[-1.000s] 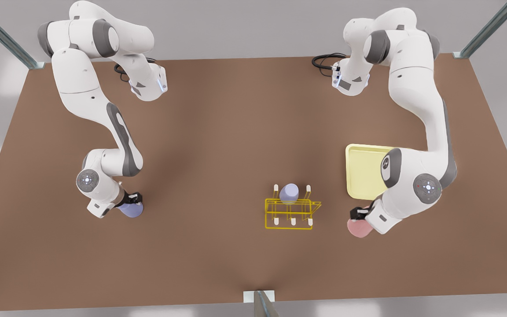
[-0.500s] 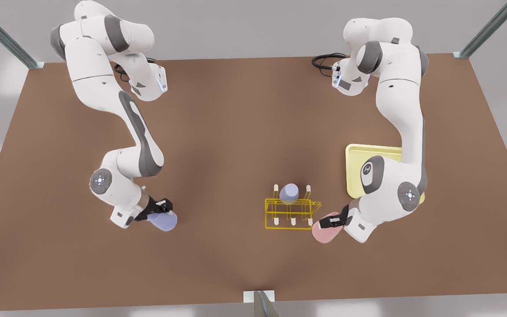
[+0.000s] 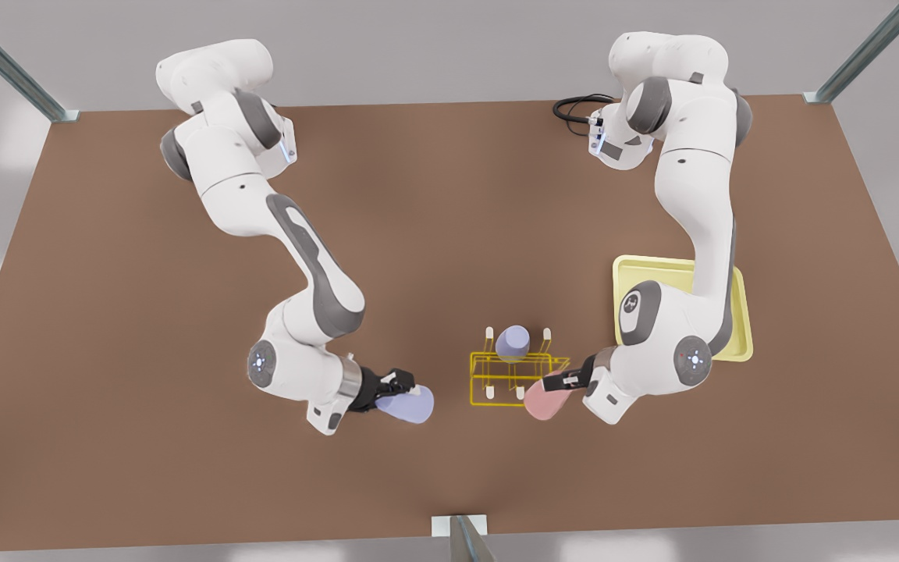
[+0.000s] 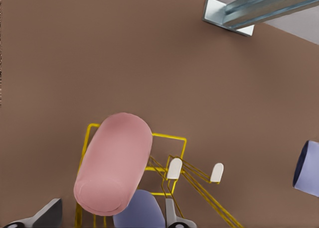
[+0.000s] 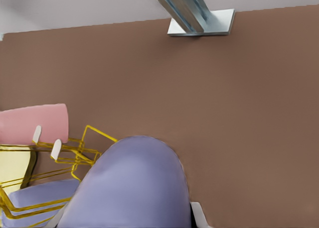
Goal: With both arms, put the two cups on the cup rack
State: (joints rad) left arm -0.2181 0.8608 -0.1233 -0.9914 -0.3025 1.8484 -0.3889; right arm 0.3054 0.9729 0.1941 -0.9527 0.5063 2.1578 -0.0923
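Hanging both cups on the rack [image 3: 513, 380] is the step in hand, judging by the layout. Left wrist view looks down on the pink cup [image 4: 114, 171], so the left gripper [image 3: 563, 382] is the one on the front view's right, clenched on pink cup; its grey fingers [image 4: 42, 217] show either side of the cup. The cup is tipped sideways, at the rack's corner nearest that arm, over the wire frame. Whether it touches a peg: can't tell.

Right gripper [image 3: 389, 388], front view's left, is grasping the blue cup [image 3: 406, 406], also held sideways above the table [image 3: 418, 234], near the rack but still apart from it. A 3rd blue tumbler [image 3: 512, 343] already sits on the rack's far middle; leave it alone. Tray [image 3: 738, 328] lies beyond left arm, not part of this.

To do it well, IMO: line each cup's open mouth w/ a free white-tipped peg [image 4: 174, 168], approach slowly along the peg's axis. Stagger the arms so grippers don't crowd. Rack is thin wire, likely light, so a side knock could shove it. Release only once the cup is seated.
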